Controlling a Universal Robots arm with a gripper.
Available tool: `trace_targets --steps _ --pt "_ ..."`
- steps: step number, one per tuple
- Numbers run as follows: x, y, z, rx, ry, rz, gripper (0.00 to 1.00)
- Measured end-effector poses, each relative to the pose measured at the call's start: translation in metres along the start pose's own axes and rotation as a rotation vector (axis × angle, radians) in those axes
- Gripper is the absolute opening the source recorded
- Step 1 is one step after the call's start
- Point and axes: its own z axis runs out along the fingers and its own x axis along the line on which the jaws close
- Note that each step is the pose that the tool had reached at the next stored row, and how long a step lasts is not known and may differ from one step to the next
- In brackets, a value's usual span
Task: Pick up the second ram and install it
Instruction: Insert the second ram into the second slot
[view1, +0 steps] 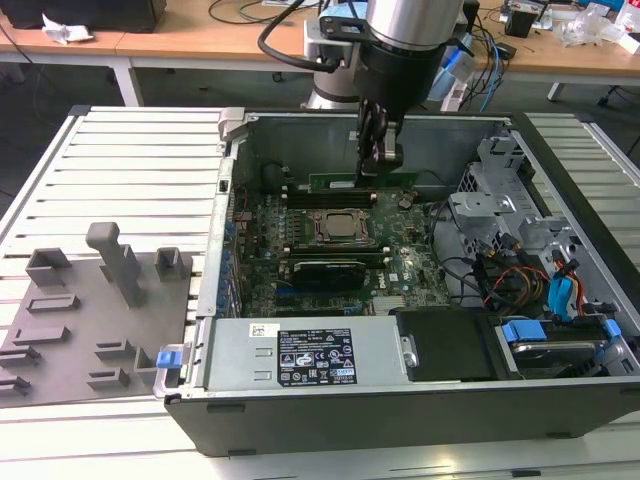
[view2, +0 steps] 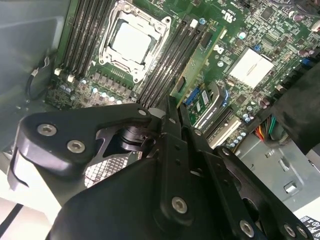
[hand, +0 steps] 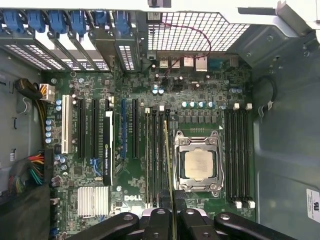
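I see pincer (view1: 376, 165) clamped on ram stick (view1: 340, 182), upper centre of exterior view, over motherboard (view1: 412, 268) near processor socket (view1: 340, 227).

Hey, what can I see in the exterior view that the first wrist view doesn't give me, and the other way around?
Exterior view: the grey plastic tray outside the case on that view's left, the labelled power supply and the drive bay's blue latch. First wrist view: the black expansion slots, the blue card clips and a finned silver heatsink. Shared: the gripper shut on the second ram, held on edge at the memory slots beside the CPU socket.
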Motion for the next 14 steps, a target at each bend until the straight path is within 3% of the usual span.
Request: trace_targets --steps 14 --pt "0.0007 -0.0012 0.0167 -0.0001 0.0 0.0 0.14"
